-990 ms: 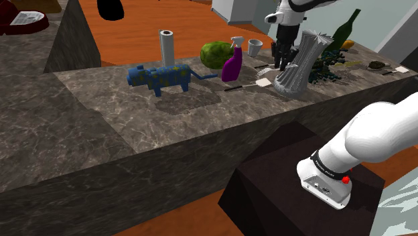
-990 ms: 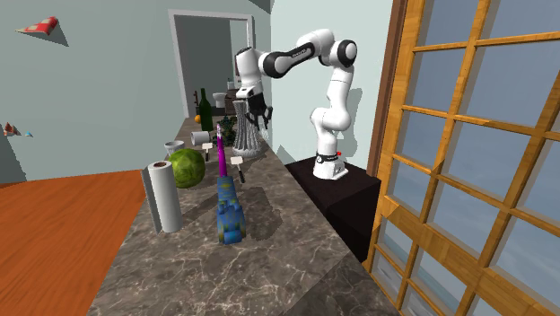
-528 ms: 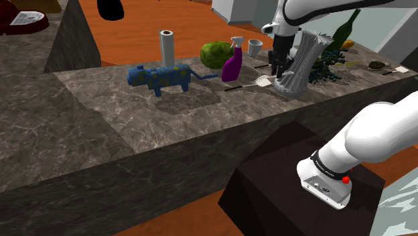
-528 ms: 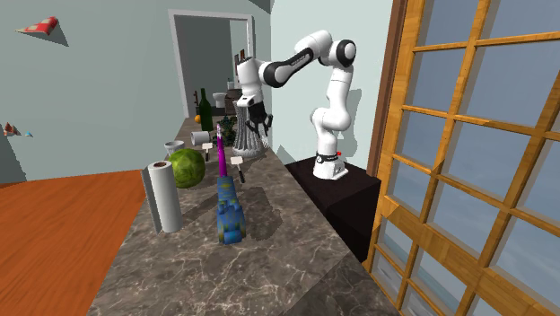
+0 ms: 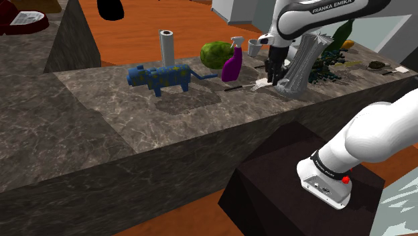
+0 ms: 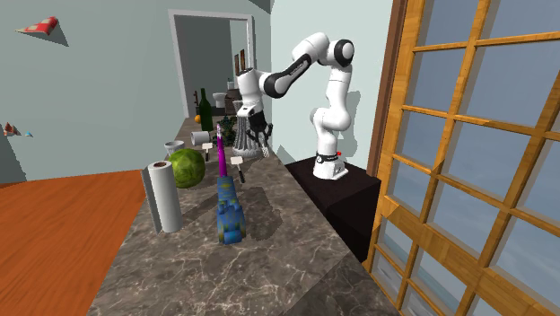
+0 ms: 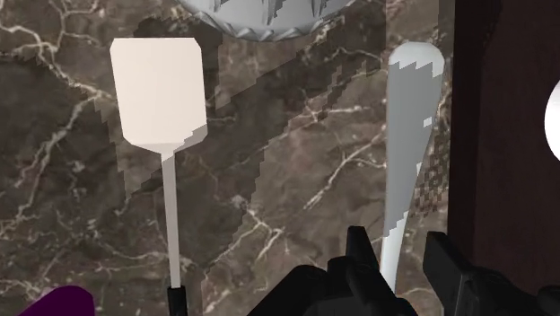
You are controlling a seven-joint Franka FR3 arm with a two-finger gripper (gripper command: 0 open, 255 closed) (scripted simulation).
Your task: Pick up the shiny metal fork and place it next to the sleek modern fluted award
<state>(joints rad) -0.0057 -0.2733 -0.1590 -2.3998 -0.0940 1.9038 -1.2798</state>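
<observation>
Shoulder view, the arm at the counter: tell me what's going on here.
A white Franka arm is working at the dark veined counter. Its black gripper hangs low, right beside the grey fluted award. The pale fork lies in line with the gripper, near the award's base, and a white spatula lies alongside it. Whether the fork is actually gripped cannot be told.

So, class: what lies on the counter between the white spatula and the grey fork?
The wrist view shows bare marbled counter there; nothing sits between the spatula and the fork.
</observation>
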